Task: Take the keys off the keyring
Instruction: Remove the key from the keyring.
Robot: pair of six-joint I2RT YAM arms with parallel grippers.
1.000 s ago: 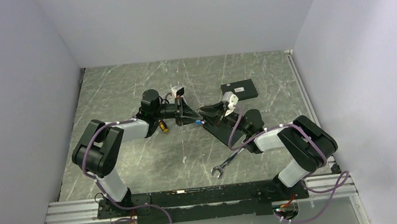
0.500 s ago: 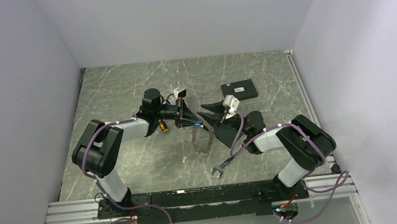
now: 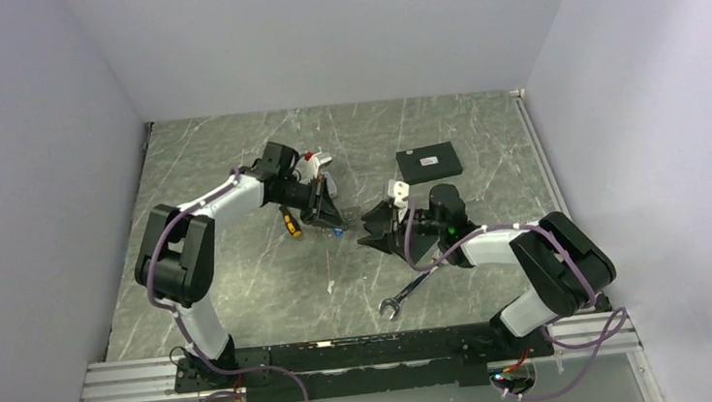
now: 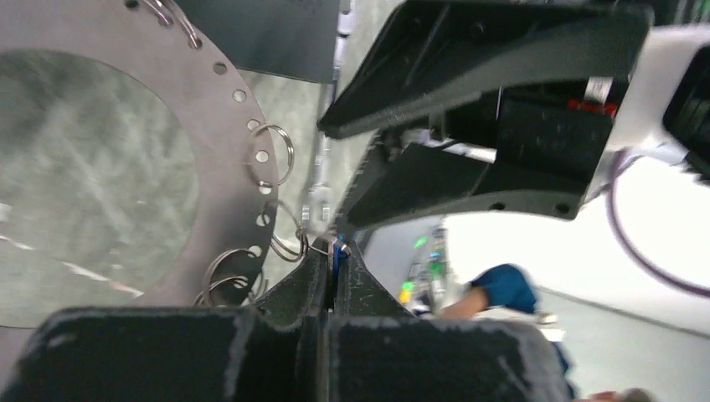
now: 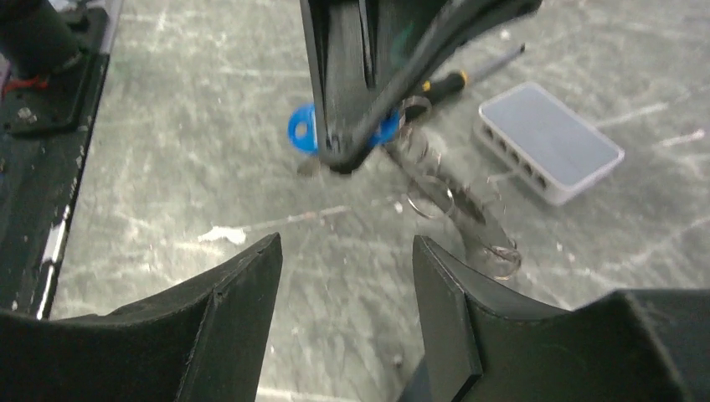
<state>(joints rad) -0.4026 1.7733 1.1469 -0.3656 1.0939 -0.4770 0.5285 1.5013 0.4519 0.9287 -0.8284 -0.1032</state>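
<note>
The table is a grey-green marbled slab with pale veins, closed in by plain white walls on the left, far and right sides. A metal rail runs along its near edge, where both arm bases are bolted.

A flat black rectangle lies toward the far right of the table. A silver open-ended wrench lies near the front, just in front of the right arm. A screwdriver with a yellow and black handle rests beside the left arm. The right wrist view shows a small white box with a row of ports lying past the screwdriver.

The two arms meet near the middle of the table, tips close but not touching. The left hand points more sideways than down, with its fingers pressed together on the blue tag. The keyring, a flat grey metal ring pierced with holes, hangs from that grip, and small split rings are threaded through the holes. It reaches down toward the table between the two hands; I cannot tell whether its lower edge touches the surface. The keys themselves are too blurred to pick out.

The right hand faces it with its fingers spread apart, holding nothing.
</note>
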